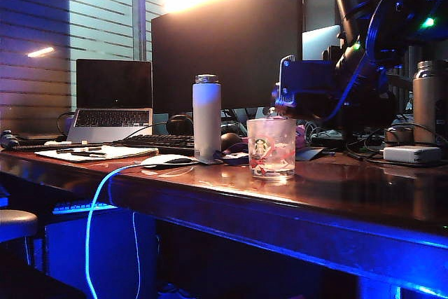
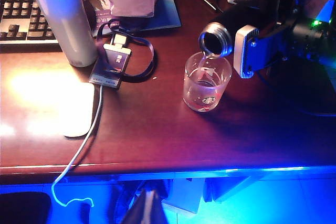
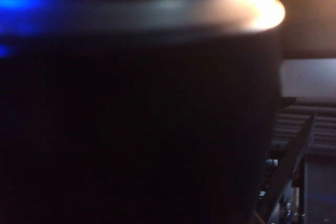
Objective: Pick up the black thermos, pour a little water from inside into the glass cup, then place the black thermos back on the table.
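Observation:
The black thermos (image 2: 227, 29) lies tilted almost level above the table (image 2: 157, 135), its shiny open mouth over the glass cup (image 2: 206, 83). A thin stream of water runs from that mouth into the cup. My right gripper (image 2: 248, 51) is shut on the thermos body behind the mouth. In the exterior view the right gripper (image 1: 297, 90) hangs just above and right of the glass cup (image 1: 271, 148). The thermos (image 3: 136, 129) fills the right wrist view and hides the fingers. My left gripper (image 2: 146, 207) hovers off the table's front edge, shut and holding nothing.
A white bottle (image 1: 206, 117) with a silver cap stands left of the cup. Near it lie a white mouse (image 2: 79, 109), a lanyard badge (image 2: 113, 64) and a keyboard (image 2: 21, 19). A steel flask (image 1: 428, 103), a laptop (image 1: 112, 99) and a monitor (image 1: 224, 47) stand behind.

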Controlling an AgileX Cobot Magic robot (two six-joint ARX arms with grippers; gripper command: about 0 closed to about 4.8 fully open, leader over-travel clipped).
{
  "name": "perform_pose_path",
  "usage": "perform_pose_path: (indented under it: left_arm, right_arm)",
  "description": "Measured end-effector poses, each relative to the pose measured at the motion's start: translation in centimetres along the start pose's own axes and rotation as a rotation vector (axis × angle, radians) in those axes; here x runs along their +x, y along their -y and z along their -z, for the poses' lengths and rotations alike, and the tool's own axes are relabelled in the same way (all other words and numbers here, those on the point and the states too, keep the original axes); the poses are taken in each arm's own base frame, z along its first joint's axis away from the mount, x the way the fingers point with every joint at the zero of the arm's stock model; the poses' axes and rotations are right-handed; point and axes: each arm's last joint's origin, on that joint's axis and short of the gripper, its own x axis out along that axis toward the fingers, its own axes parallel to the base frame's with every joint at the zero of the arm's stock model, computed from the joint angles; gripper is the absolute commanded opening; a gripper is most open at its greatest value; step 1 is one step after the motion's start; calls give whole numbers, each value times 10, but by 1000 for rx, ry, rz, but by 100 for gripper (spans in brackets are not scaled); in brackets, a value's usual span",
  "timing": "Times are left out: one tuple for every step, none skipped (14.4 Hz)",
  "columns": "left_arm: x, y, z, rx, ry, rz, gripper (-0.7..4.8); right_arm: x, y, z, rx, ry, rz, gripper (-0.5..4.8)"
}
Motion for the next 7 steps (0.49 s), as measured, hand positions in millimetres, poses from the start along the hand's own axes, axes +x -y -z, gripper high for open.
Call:
perform_pose_path:
  left_arm:
    - [0, 0, 0, 0, 0, 0, -2]
    - [0, 0, 0, 0, 0, 0, -2]
    - [0, 0, 0, 0, 0, 0, -2]
    - [0, 0, 0, 0, 0, 0, -2]
    - [0, 0, 0, 0, 0, 0, -2]
    - [0, 0, 0, 0, 0, 0, -2]
    - [0, 0, 0, 0, 0, 0, -2]
  right_arm:
    - [0, 0, 0, -7, 0, -1, 27]
    - [0, 0, 0, -10, 0, 0, 27]
    - [0, 0, 0, -12, 0, 0, 27]
    - [0, 0, 0, -18, 0, 0, 27]
    - [0, 0, 0, -20, 0, 0, 27]
    - [0, 0, 0, -20, 0, 0, 27]
    - [0, 0, 0, -21, 0, 0, 27]
